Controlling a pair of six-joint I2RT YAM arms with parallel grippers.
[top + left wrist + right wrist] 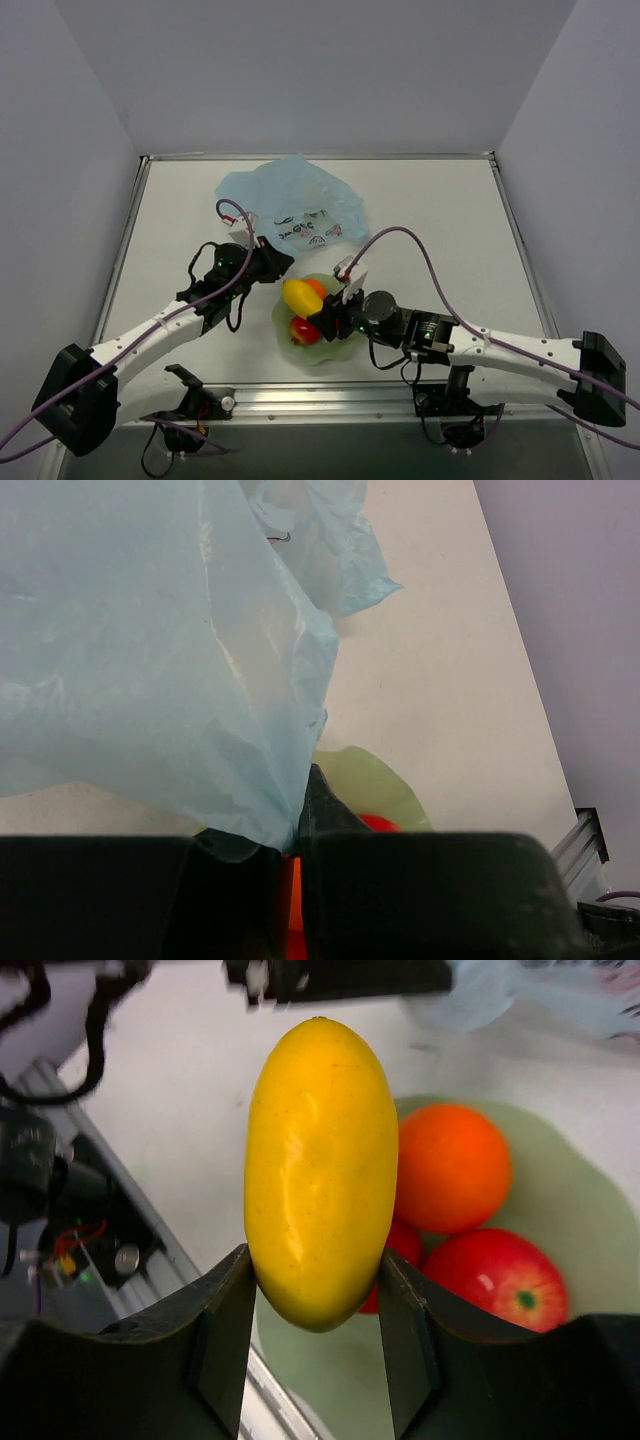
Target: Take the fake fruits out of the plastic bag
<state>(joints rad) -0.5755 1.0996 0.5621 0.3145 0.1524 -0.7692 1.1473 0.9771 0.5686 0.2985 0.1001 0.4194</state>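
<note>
One large light-blue plastic bag [290,200] lies beyond the pale green bowl [283,322], its near edge pinched in the closed left gripper [295,855]. Over the bowl, the yellow mango [320,1170] points its long axis straight out from the right gripper [315,1265], whose half-spread fingers clamp its lower sides above an orange [452,1165] and a red apple [495,1275].

yellow mango [320,1170]: 1 | orange [452,1167]: 1 | red apples [500,1280]: 2 | green bowl [585,1205]: 1 | plastic bag [290,195]: 1
</note>
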